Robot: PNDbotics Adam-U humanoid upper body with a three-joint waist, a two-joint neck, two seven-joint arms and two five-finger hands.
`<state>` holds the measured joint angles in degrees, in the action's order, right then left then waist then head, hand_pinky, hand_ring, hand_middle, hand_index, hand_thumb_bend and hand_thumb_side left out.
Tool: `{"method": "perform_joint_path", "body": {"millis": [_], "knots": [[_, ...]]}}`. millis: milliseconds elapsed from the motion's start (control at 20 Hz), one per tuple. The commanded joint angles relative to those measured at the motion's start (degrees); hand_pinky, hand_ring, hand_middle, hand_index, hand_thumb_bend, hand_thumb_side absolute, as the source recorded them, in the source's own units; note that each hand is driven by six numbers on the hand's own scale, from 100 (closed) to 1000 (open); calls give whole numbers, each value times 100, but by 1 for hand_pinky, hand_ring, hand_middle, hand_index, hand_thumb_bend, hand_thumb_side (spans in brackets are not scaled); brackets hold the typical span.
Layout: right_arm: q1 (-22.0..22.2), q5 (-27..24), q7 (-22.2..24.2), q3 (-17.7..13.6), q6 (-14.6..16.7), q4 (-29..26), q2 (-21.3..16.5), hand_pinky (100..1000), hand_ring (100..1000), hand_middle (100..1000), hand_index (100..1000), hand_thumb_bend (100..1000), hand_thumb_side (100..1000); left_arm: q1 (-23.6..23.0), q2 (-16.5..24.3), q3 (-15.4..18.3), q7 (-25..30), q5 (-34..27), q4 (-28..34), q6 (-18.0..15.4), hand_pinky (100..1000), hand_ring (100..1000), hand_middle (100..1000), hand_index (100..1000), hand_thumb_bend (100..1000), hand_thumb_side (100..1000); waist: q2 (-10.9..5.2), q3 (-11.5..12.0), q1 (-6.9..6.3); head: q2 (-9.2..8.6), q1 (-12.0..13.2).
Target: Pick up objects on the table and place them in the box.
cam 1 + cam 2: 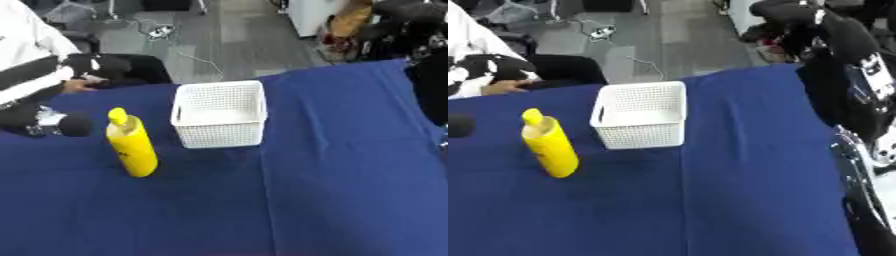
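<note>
A yellow bottle (pixel 132 149) with a yellow cap stands upright on the blue tablecloth, left of centre. Just to its right and a little farther back sits the white perforated box (pixel 220 114), open at the top; nothing shows inside it. My left hand (pixel 63 124) comes in at the left edge, a dark rounded shape held above the cloth a short way left of the bottle and apart from it. My right arm (pixel 859 150) runs down the right edge, black with silver parts. Its hand shows at the lower right of the right eye view.
The blue cloth (pixel 332 190) covers the whole table; its far edge runs behind the box. Beyond that lie grey floor, cables and dark bags. A black bulk (pixel 430 90) overhangs the table's right side.
</note>
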<state>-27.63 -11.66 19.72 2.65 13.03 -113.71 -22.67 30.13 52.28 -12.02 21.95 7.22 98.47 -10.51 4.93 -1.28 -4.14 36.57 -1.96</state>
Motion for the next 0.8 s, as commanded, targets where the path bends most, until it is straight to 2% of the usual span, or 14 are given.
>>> {"method": "perform_joint_path", "body": {"millis": [50, 350, 400, 500, 650, 700, 800], "knots": [[-100, -15, 11, -35, -5, -88, -52, 849, 721, 792, 803, 252, 1000, 117, 131, 55, 35, 116, -3, -27, 931, 892, 908, 1000, 1000, 1000, -57, -2, 7, -40, 73], [-129, -29, 21, -31, -12, -88, -28, 849, 722, 793, 803, 250, 1000, 141, 89, -4, 112, 136, -51, -62, 936, 889, 879, 981, 1000, 1000, -40, -17, 10, -85, 94], [-136, -32, 22, -29, -13, -88, -23, 849, 721, 792, 803, 250, 1000, 141, 81, -10, 134, 143, -67, -63, 939, 890, 880, 974, 985, 1000, -36, -19, 10, -90, 102], [-147, -38, 29, -23, -18, -88, -14, 850, 721, 792, 803, 250, 1000, 151, 77, -24, 214, 184, -104, -54, 957, 895, 885, 963, 889, 920, -28, -22, 9, -95, 114], [-160, -44, 65, 1, -40, -88, -6, 851, 721, 792, 803, 251, 1000, 196, 79, -28, 383, 267, -169, -46, 961, 894, 884, 967, 871, 894, -13, -21, 10, -103, 135], [-163, -46, 77, 6, -47, -88, -4, 852, 721, 791, 800, 241, 1000, 213, 78, -30, 435, 280, -191, -44, 963, 885, 873, 963, 836, 860, -8, -21, 11, -105, 154], [-168, -48, 96, 12, -62, -88, 0, 853, 720, 791, 799, 249, 1000, 256, 77, -44, 571, 301, -242, -32, 967, 882, 869, 958, 817, 864, 4, -21, 14, -107, 198]]}}
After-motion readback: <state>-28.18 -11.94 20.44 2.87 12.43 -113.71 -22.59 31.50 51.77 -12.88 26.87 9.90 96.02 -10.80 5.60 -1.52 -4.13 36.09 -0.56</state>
